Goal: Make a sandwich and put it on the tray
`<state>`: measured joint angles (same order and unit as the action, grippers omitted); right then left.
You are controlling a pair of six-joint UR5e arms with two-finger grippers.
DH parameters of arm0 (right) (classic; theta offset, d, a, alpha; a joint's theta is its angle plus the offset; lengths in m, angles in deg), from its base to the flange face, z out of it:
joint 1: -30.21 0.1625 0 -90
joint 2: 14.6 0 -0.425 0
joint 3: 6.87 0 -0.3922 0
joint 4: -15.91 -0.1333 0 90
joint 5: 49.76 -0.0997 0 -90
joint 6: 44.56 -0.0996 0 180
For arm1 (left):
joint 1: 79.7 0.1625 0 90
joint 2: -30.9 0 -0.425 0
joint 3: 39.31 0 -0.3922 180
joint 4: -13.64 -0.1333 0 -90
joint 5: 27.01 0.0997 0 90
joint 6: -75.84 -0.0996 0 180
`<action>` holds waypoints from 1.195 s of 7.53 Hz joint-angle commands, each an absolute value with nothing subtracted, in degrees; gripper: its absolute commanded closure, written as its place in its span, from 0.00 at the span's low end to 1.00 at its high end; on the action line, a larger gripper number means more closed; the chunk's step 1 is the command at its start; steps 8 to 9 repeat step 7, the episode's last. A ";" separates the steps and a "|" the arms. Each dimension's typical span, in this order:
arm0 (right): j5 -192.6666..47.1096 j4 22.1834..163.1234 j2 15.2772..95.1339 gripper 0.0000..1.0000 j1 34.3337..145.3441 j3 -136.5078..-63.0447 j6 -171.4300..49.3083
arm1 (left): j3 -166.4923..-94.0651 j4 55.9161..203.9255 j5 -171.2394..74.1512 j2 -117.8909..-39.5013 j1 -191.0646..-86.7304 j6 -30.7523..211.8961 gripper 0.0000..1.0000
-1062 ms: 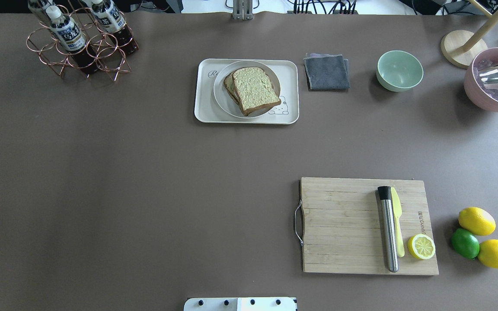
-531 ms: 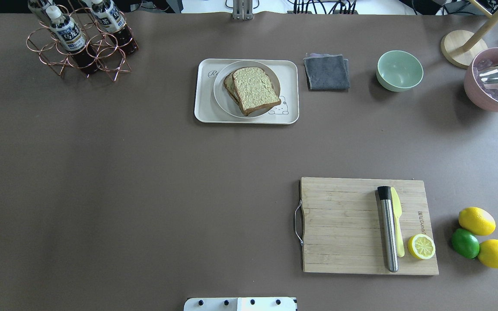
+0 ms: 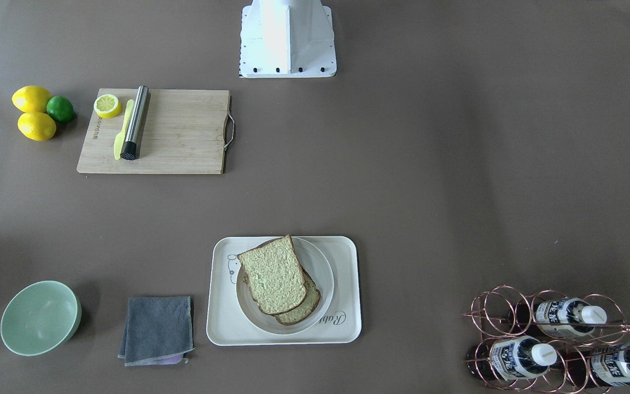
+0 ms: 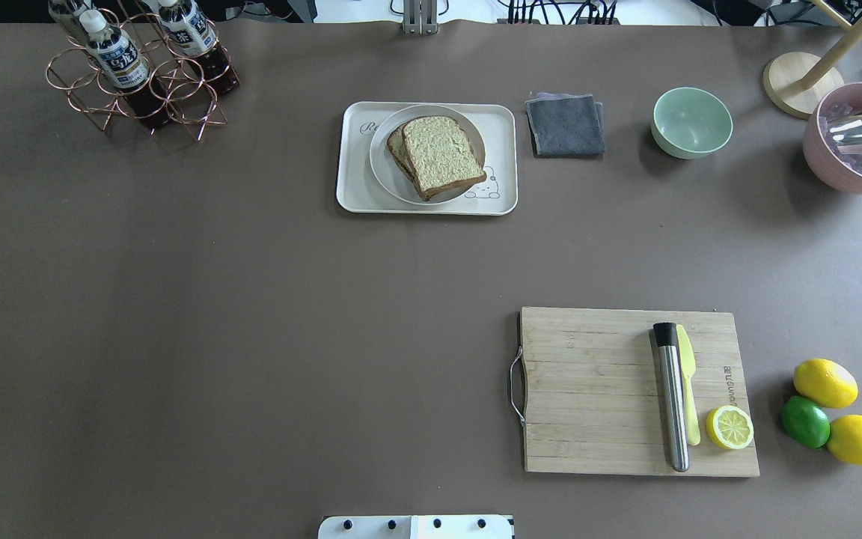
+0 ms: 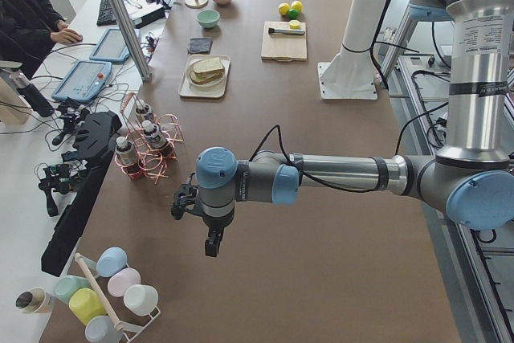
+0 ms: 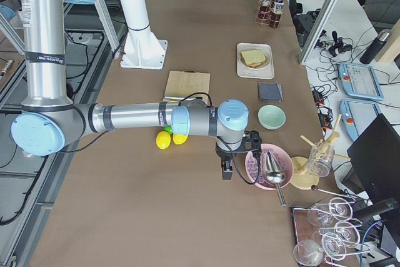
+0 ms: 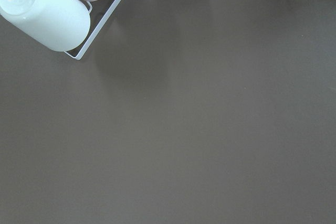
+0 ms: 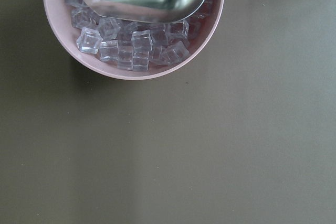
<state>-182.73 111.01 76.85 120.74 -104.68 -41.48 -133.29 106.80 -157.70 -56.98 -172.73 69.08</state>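
The sandwich (image 4: 442, 156) (image 3: 274, 276) is two speckled, brown-crusted bread slices stacked slightly askew on a round white plate (image 4: 388, 180). The plate sits on the cream tray (image 4: 352, 161) (image 3: 219, 306) at the far middle of the table. No gripper shows in the overhead or front views. My left gripper (image 5: 212, 243) hangs over bare table near the bottle rack, far from the tray. My right gripper (image 6: 226, 171) hangs beside the pink bowl. Whether either is open or shut, I cannot tell.
A wooden cutting board (image 4: 588, 389) carries a steel muddler (image 4: 673, 404), a yellow knife and a lemon half (image 4: 729, 427). Lemons and a lime (image 4: 805, 421) lie to its right. A grey cloth (image 4: 565, 124), green bowl (image 4: 691, 122), pink ice bowl (image 8: 142, 75) and bottle rack (image 4: 139, 75) line the far edge.
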 commanded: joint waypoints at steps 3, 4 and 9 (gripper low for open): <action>-182.73 111.09 76.89 0.00 120.73 -104.51 -41.48 | -132.83 106.89 -157.70 -57.17 -172.69 68.90 0.02; -182.82 111.09 77.07 0.00 120.82 -104.78 -41.40 | -132.74 106.89 -157.70 -57.17 -172.69 68.99 0.02; -182.82 111.00 77.07 0.00 120.82 -104.78 -41.48 | -132.65 106.81 -158.23 -57.17 -172.69 69.16 0.02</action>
